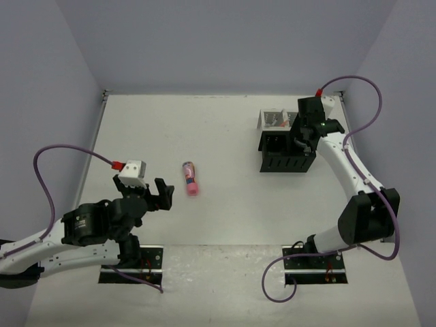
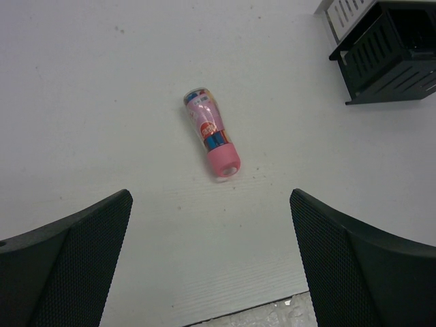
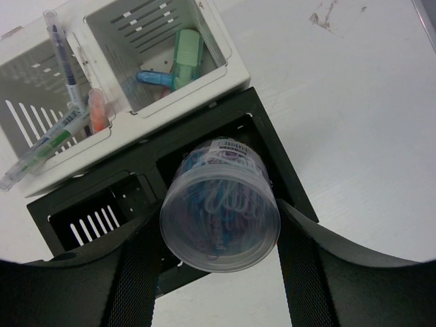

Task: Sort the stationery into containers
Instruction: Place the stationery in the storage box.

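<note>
On the left, we saw the left end effector (image 1: 162, 195) high over the worktop (image 1: 231, 218), its two fingers spread wide and holding nothing. In the left wrist view, the left end effector (image 2: 210, 208) framed a stubby pink marker (image 2: 212, 139) that lay flat on the bare surface ahead of the fingertips and clear of both, its pink cap pointing back toward the camera. From above, that marker (image 1: 191, 178) lay alone just beside the left arm's open fingers, well apart from the two containers in the far right corner. There the black container (image 1: 286, 155) stood directly in front of the white container (image 1: 270, 121), the two touching. The right end effector (image 1: 308, 133) hung over the black one. Through the right wrist camera, we saw the right end effector (image 3: 218, 221) pinching a clear round pot (image 3: 219, 197) full of bluish clips, held above a compartment at the right end of the black container (image 3: 279, 160). Behind it, the white container (image 3: 228, 65) held a green marker (image 3: 186, 51) and a blue marker (image 3: 153, 77) in one compartment. Its neighbouring compartment held a clear pen (image 3: 61, 58), an orange pen (image 3: 97, 112) and a greenish pen (image 3: 48, 143).
</note>
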You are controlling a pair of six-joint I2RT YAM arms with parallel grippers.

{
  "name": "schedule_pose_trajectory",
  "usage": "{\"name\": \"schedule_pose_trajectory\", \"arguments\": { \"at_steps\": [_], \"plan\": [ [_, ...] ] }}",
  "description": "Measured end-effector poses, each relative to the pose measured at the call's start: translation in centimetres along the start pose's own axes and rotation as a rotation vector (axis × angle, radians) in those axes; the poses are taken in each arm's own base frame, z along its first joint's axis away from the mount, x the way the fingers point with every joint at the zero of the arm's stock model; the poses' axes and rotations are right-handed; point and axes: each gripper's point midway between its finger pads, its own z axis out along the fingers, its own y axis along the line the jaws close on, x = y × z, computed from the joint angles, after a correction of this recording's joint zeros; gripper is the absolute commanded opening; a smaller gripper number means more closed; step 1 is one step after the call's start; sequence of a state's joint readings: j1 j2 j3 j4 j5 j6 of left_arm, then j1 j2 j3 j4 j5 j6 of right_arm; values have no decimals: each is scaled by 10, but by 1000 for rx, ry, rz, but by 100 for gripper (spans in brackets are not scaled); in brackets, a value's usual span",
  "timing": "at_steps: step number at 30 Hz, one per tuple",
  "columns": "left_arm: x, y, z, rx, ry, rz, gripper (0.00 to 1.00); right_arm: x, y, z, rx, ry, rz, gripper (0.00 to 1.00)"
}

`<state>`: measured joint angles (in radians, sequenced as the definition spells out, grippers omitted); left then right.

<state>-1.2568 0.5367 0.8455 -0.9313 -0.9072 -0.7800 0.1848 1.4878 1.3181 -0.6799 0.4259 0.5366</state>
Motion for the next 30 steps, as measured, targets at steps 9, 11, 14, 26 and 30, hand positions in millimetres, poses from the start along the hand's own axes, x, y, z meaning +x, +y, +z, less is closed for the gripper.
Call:
{"name": "schedule_pose_trajectory", "arguments": {
  "at_steps": [9,11,14,26,30],
  "plan": [
    [-4,2,-4,19,-15,-24,100,13,3,7,-23,28,1,32],
    [-4,2,-4,19,-15,-24,100,17,4,9,-28,37,-1,50],
    [-4,2,-4,18,-14,-23,100,19,5,12,-26,47,-4,55],
    [8,-3,8,-36,31,54,100,5,6,-2,-45,21,2,99],
    [17,-1,21,-109,66,106,100,-4,5,-15,-66,-13,17,99]
  ]
}}
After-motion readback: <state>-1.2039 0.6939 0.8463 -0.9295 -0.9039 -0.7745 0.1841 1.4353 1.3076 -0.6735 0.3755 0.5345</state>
